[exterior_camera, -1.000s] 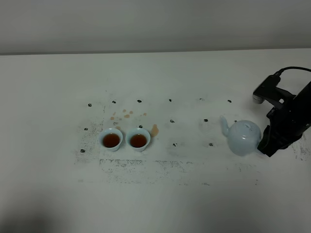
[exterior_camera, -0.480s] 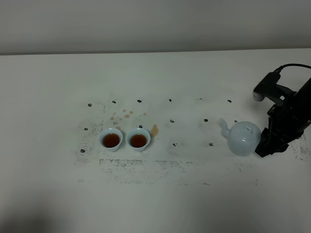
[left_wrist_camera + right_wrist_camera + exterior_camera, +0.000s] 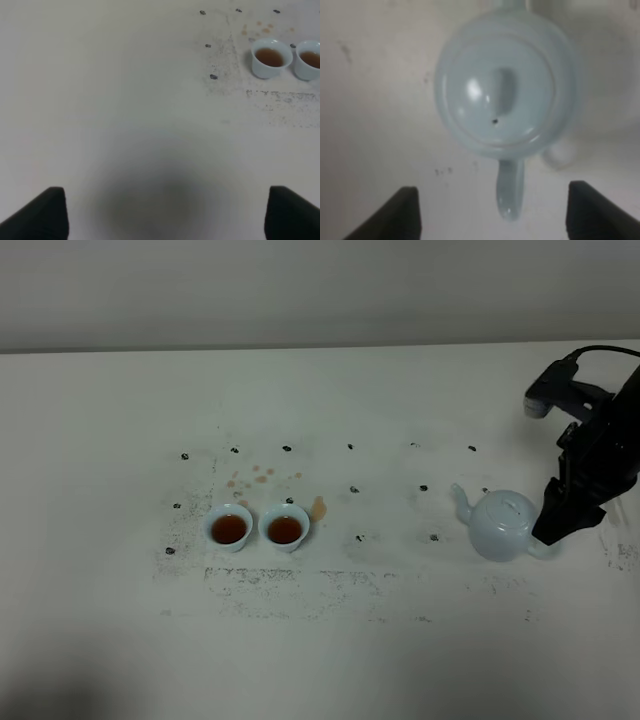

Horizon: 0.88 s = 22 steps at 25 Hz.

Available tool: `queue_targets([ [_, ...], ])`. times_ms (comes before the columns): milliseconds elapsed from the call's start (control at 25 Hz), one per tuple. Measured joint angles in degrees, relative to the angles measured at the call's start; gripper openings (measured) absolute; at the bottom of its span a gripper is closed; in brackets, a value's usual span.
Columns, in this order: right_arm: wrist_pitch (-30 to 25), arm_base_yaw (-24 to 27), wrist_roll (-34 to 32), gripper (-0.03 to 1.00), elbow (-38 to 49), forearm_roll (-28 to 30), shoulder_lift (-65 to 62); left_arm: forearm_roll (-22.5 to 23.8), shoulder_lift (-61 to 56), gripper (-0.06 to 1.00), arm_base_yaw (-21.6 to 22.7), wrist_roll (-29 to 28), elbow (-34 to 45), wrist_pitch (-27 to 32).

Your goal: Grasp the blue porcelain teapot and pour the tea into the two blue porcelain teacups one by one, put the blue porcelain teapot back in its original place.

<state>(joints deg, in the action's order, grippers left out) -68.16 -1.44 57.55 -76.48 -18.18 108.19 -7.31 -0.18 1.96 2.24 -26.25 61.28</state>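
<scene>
1. Two teacups (image 3: 256, 528) sit filled, well apart from the right end effector (image 3: 492, 212).
2. Its jaws stand wide, holding nothing; the teapot (image 3: 502, 525) rests upright on the surface (image 3: 400, 640), handle between them.
3. Best to lift straight away, clear of the handle.
4. The left end effector (image 3: 165, 212) is spread, empty.

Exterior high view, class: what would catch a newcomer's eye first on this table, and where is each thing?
The pale blue teapot stands upright at the right of the white table, with the black right gripper open just beside its handle, not holding it. Left of centre, two small teacups sit side by side, both full of dark tea. Brown tea splashes mark the table by them.
</scene>
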Motion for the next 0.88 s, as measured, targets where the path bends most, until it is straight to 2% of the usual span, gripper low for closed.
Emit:
queue_targets([
  [160,-1.3,0.0,-2.5,0.57,-5.8,0.1,0.0,0.0,0.0,0.76,0.0,0.0,0.0,0.0],
  [320,-1.4,0.0,-9.2,0.57,-11.5,0.0,0.0,0.0,0.0,0.76,0.0,0.0,0.0,0.0],
  [440,-1.4,0.0,-17.3,0.57,-14.7,-1.5,0.0,0.0,0.0,0.76,0.0,0.0,0.0,0.0],
  [720,-1.6,0.0,-42.8,0.57,-16.5,-9.2,0.0,0.0,0.0,0.76,0.0,0.0,0.0,0.0],
  [800,-1.6,0.0,-46.8,0.57,-16.5,-10.4,0.0,0.0,0.0,0.76,0.0,0.0,0.0,0.0],
  [880,-1.6,0.0,-47.1,0.57,-16.5,-10.6,0.0,0.0,0.0,0.76,0.0,0.0,0.0,0.0],
])
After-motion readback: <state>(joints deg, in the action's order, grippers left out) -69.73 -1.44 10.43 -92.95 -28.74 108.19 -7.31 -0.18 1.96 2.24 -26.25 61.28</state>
